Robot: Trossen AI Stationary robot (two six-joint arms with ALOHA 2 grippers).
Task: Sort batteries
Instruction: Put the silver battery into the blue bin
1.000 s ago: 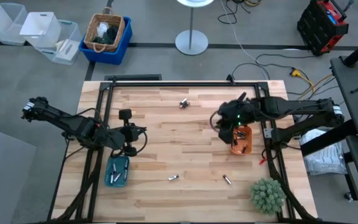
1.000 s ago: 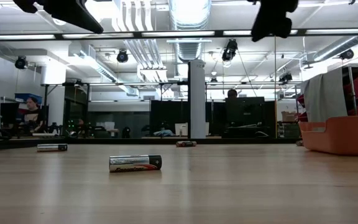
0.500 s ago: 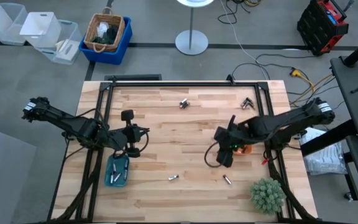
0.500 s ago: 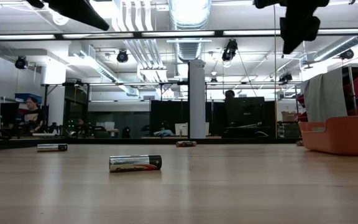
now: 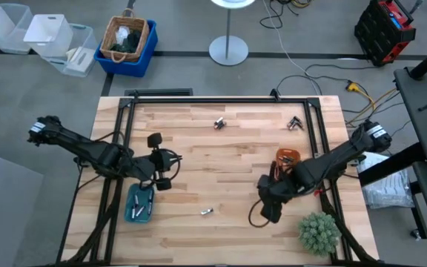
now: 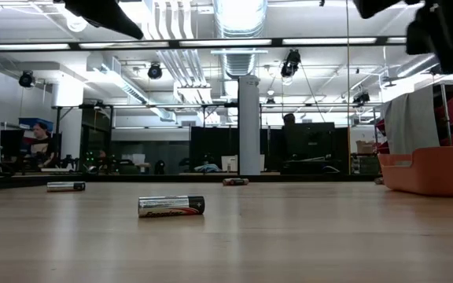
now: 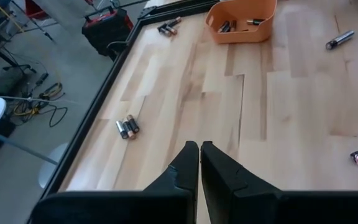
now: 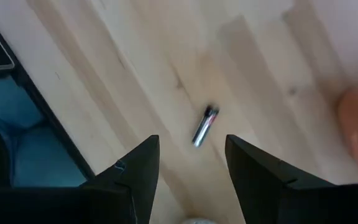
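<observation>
Single batteries lie on the wooden table: one just ahead of my right gripper, whose open fingers stand on either side of it without touching. In the high view that gripper hangs over the table's near right part and hides this battery. Another battery lies near the front middle. A group of three and a cluster lie toward the far edge. My left gripper is shut and empty, hovering beside the teal tray, which holds a few batteries.
The orange tray with batteries in it stands just beyond my right arm. A green plant-like ball sits at the near right corner. A black frame borders the table. In the low view a battery lies in the foreground.
My right gripper has left the spot above the orange tray and swung toward the table's near edge, ending over the single battery at the front right. The orange tray, hidden under it before, now shows. The batteries have stayed where they were.
</observation>
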